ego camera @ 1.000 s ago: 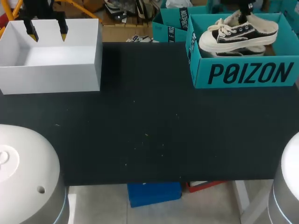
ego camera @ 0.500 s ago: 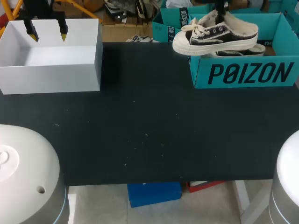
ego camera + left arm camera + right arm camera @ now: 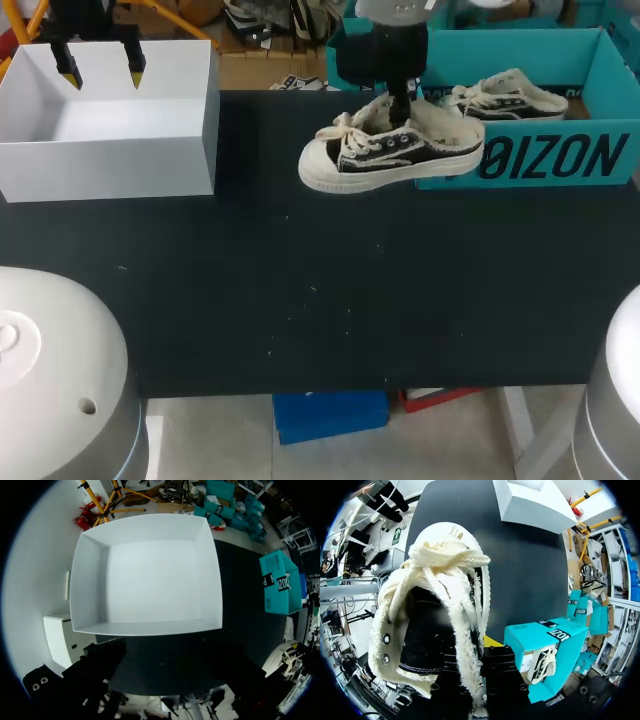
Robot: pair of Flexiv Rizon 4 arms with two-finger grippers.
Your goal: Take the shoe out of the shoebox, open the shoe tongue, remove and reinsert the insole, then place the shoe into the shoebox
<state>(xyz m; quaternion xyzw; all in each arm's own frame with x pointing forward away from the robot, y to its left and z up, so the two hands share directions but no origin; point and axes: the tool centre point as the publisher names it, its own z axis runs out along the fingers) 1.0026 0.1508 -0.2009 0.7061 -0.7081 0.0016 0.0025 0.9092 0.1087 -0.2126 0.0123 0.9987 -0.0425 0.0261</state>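
Black-and-cream canvas shoe (image 3: 390, 155) with thick cream laces hangs in the air in the upper middle of the head view, its toe pointing to the frame's left and its heel overlapping the front left corner of the teal shoebox (image 3: 545, 160). The right gripper (image 3: 400, 108) comes straight down on it from the top of the frame, fingers pinched together on the shoe's upper edge just behind the laces, so that the shoe is carried clear of the black table (image 3: 320, 290). The right wrist view shows the same hold from above: the dark fingers are clamped on the frayed cream rim, a sliver of yellow tip shows beside it, and the laces and toe hang ahead of the gripper with the table far below. The teal shoebox sits open at the upper right of the head view, and a second shoe (image 3: 505, 98) of the same kind lies inside it on its sole. A white box (image 3: 110, 165), open at the top, stands at the upper left. The left gripper (image 3: 100, 68) hangs above the white box's back edge with its two yellow tips spread well apart and nothing between them; the left wrist view looks down into the box's white interior
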